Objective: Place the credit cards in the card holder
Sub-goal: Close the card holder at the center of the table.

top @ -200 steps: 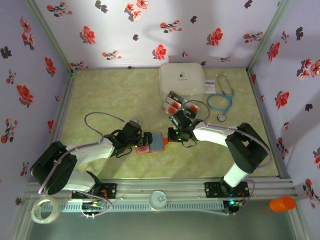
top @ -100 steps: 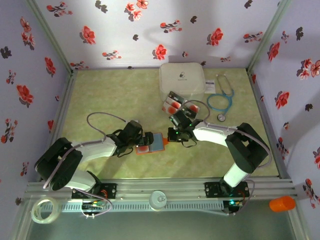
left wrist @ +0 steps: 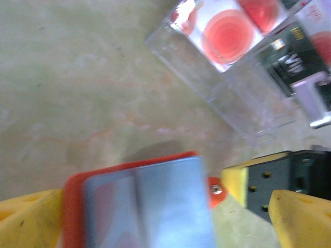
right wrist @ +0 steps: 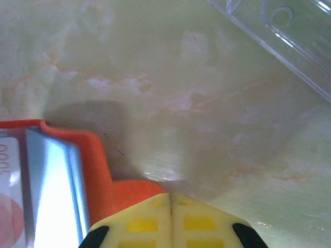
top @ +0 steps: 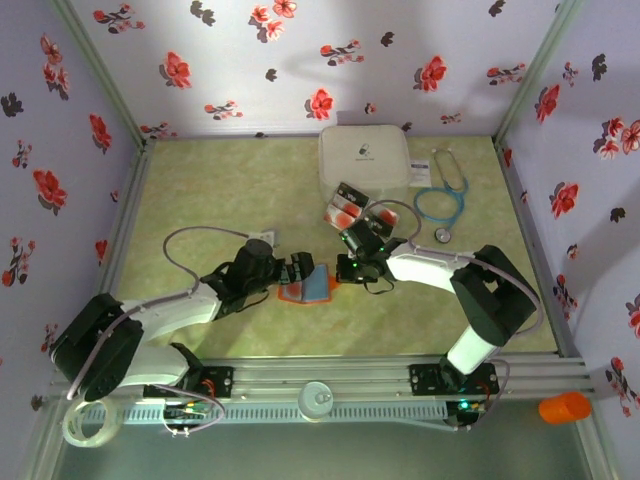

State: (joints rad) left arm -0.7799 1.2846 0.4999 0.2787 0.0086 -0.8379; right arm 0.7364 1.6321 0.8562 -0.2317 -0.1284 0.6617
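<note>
Your card holder (top: 310,288) lies open, grey-blue side up, at centre frame in the top view, between both arms. The left gripper (top: 298,272) is spread wide. In the left wrist view its yellow fingers (left wrist: 26,222) sit in the bottom corners with the holder between them. The right gripper (top: 340,270) is pressed together, tip at the holder's orange flap. The credit cards (top: 345,208) sit just above centre, at a clear plastic box (top: 392,215) that crowds your right gripper from behind. The white case (top: 365,157) is right above them, and the stethoscope (top: 440,200) is to its right. A tape roll (top: 88,420) is at bottom left and an orange cylinder (top: 563,407) at bottom right, both off the mat.

The left wrist view gives you the cards' red circles and black bands close up. The white print on a band is too blurred to read. The right wrist view shows red print at the holder's left edge, possibly digits on a card. The case's logo is unreadable from the top view.
</note>
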